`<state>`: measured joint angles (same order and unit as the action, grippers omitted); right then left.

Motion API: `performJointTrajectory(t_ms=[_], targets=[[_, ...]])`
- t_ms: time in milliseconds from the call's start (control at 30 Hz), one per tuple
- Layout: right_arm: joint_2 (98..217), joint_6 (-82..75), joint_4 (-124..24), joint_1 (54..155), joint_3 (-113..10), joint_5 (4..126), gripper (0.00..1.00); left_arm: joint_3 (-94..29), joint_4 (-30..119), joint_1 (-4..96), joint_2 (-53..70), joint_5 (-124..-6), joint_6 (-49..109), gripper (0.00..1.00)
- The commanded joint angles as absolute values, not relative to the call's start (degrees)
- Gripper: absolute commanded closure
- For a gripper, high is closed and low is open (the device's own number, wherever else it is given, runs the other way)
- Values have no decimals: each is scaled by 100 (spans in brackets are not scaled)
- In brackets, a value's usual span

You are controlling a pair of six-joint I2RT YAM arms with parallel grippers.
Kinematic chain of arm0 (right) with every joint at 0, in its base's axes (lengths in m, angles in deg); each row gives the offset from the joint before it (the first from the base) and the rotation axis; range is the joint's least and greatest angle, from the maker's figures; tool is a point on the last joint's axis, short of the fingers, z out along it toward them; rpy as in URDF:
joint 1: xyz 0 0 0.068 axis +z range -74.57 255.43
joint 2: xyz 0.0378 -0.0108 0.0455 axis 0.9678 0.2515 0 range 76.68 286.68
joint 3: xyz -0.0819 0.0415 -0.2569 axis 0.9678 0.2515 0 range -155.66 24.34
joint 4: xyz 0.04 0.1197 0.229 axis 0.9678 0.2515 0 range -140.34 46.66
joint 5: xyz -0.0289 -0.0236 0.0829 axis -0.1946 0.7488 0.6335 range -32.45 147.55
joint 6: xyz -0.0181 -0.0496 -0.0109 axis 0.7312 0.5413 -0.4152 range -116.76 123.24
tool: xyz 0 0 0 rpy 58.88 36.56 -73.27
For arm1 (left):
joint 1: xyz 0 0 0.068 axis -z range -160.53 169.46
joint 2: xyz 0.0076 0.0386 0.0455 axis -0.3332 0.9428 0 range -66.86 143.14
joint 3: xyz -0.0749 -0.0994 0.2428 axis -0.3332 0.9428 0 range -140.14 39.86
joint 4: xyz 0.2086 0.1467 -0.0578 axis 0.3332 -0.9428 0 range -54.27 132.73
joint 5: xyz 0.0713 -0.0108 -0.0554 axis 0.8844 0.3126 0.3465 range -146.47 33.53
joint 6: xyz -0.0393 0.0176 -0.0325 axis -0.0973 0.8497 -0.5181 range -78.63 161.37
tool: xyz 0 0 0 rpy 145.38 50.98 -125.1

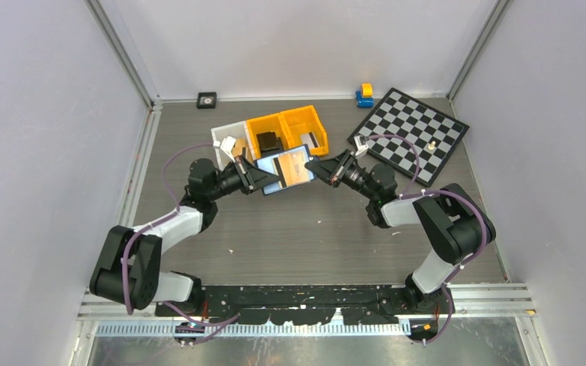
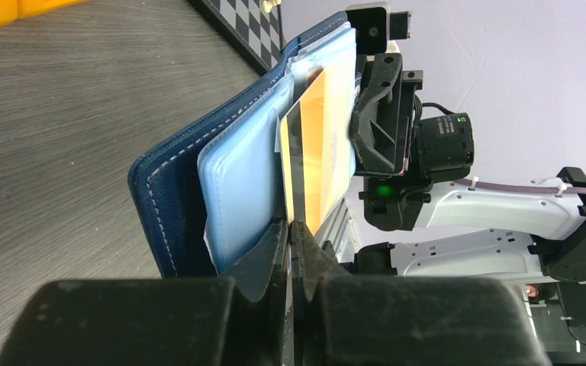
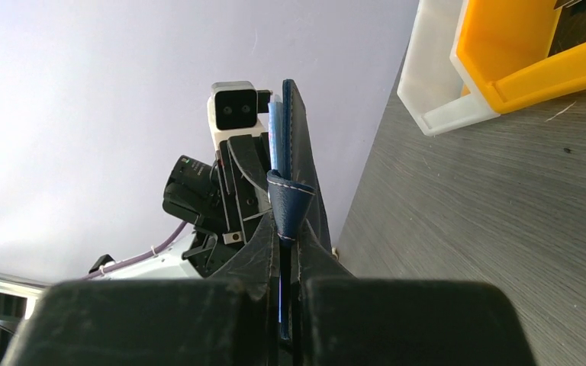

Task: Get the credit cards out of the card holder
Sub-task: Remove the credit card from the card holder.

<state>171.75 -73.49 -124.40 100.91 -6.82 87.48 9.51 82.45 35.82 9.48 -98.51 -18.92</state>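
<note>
The navy card holder (image 1: 286, 169) is held open above the table between my two grippers. In the left wrist view its navy cover (image 2: 191, 175) and light blue pockets (image 2: 244, 183) stand on edge. A tan/gold credit card (image 2: 317, 145) with a dark stripe sticks out of a pocket. My left gripper (image 2: 291, 226) is shut on that card's near edge and also shows in the top view (image 1: 269, 181). My right gripper (image 3: 288, 232) is shut on the holder's navy snap tab (image 3: 290, 200) at the opposite side, also in the top view (image 1: 314, 167). No dark grey card shows clearly.
Two orange bins (image 1: 288, 122) and a white bin (image 1: 225, 136) stand just behind the holder. A black block (image 1: 268, 141) sits in one orange bin and a light grey flat item (image 1: 313, 139) in the other. A chessboard (image 1: 412, 131) lies at the back right, near a blue and yellow toy (image 1: 364, 94).
</note>
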Motion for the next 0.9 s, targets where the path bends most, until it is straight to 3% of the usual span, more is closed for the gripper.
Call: performJointTrajectory(t_ms=[0,433,867], targets=[[17056,-7507,-13146,10074,-748,8795,99,1015,8602,3547,1056,-9986,-1989,92],[17049,-7464,-13199,10259,-799,8814,100,1043,8700,3546,1086,-10014,-2052,69],[17064,-7422,-13201,10371,-855,8841,99,1089,9028,3546,1191,-10068,-2214,71]])
